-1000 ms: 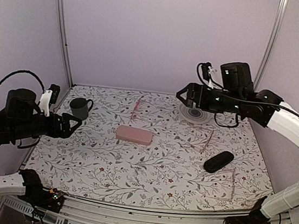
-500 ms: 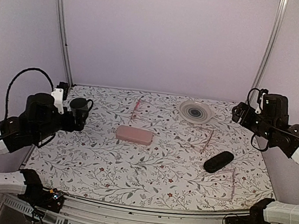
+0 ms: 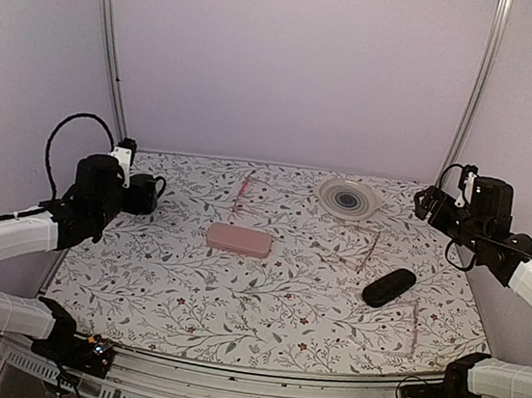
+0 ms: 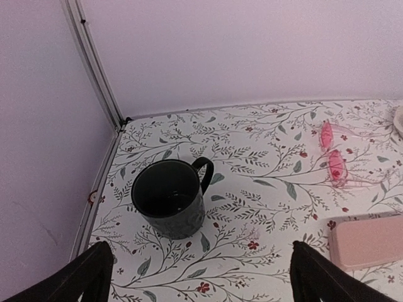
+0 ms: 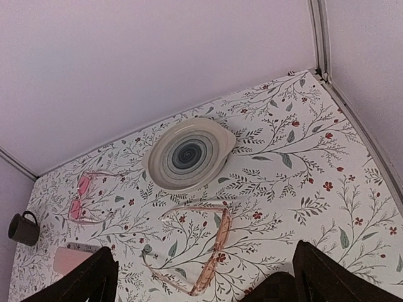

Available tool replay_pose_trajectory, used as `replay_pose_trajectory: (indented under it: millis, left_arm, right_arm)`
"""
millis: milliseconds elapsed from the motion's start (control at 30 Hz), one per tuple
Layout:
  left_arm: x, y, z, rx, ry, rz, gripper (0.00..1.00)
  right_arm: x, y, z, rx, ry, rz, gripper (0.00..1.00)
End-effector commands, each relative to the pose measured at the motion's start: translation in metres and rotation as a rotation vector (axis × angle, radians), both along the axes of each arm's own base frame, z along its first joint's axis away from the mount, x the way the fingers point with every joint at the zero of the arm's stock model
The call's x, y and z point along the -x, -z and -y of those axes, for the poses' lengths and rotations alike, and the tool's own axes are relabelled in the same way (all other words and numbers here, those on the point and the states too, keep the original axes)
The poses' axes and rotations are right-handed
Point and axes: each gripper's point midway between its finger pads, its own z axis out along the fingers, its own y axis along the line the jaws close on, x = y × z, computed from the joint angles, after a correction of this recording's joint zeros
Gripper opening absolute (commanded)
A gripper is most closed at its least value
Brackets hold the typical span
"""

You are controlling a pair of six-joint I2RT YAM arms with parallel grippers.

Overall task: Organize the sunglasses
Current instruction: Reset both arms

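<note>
No black wire-framed sunglasses with round dark lenses show in any view. My left gripper is open and empty at the far left, raised over the table just short of a dark mug. In the left wrist view the gripper has its fingers wide apart, with the mug ahead of it. My right gripper is open and empty, raised at the far right edge. In the right wrist view it looks down on the table from above.
Pink-lensed glasses lie at the back. Pale pink clear glasses lie beside a black oval case. Another pale pair lies at the front right. A pink case and a swirl plate are also there.
The right arm has drawn back from over the plate to the right edge. The left arm has swung in toward the mug. Nothing on the table has moved.
</note>
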Motion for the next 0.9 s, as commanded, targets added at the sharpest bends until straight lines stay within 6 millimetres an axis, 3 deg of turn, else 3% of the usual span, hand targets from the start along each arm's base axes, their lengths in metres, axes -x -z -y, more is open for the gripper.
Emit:
replay_pose_trajectory:
  millis: [0, 200, 400, 867]
  left_arm:
    - [0.006, -0.031, 0.007, 0.011, 0.069, 0.025, 0.99]
    - [0.033, -0.036, 0.011, 0.017, 0.161, -0.016, 0.99]
    - [0.054, -0.023, 0.008, 0.017, 0.195, -0.047, 0.99]
    - [0.082, -0.024, 0.001, 0.03, 0.228, 0.047, 0.99]
  right_arm:
    - [0.0, 0.013, -0.009, -0.013, -0.049, -0.014, 0.99]
    - [0.001, 0.04, -0.015, -0.034, -0.07, -0.093, 0.99]
    - [0.006, 0.057, -0.02, -0.055, -0.092, -0.142, 0.99]
    - [0.011, 0.049, -0.026, -0.119, -0.114, -0.113, 0.99]
